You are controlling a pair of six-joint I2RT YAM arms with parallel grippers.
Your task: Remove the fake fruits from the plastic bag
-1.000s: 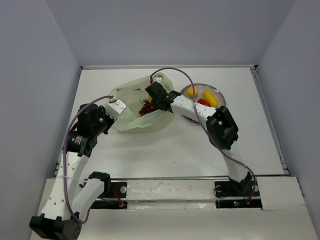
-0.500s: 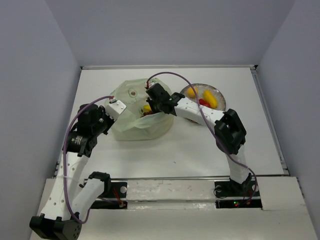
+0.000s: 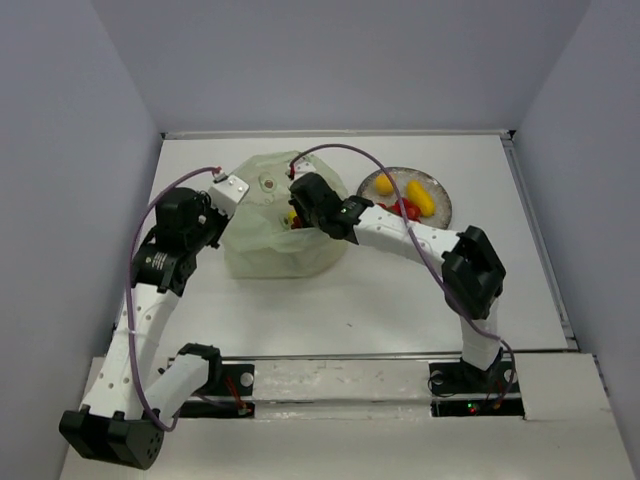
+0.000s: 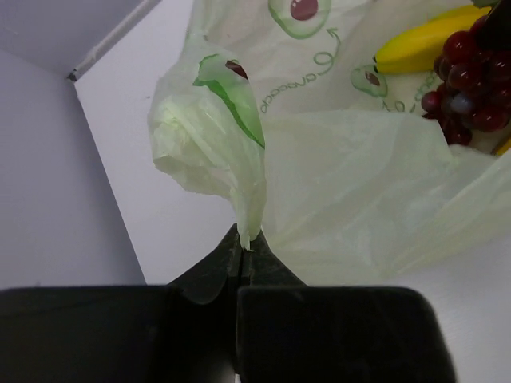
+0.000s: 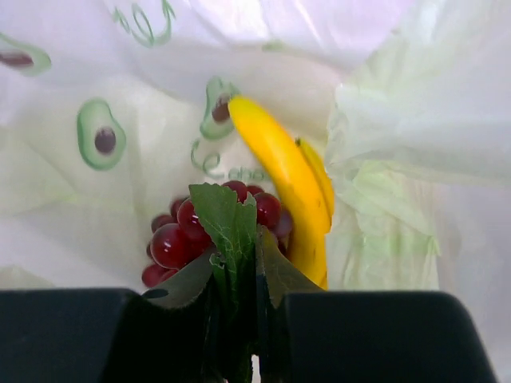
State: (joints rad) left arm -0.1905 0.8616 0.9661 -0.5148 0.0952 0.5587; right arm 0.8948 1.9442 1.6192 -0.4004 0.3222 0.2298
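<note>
While pinching a twisted fold of the plastic bag (image 4: 343, 183) in the fully closed jaws of the left gripper (image 4: 239, 254), holds that edge above the counter (image 3: 400, 290). Clamps the right gripper (image 5: 239, 271) jaws tight on the green leaf (image 5: 223, 215) of the grape bunch (image 5: 169, 243), inside the bag beside a banana (image 5: 279, 171).

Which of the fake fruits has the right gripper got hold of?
The dark red grape bunch: the right gripper is shut on its green leaf. The yellow banana beside it in the bag lies free.
</note>
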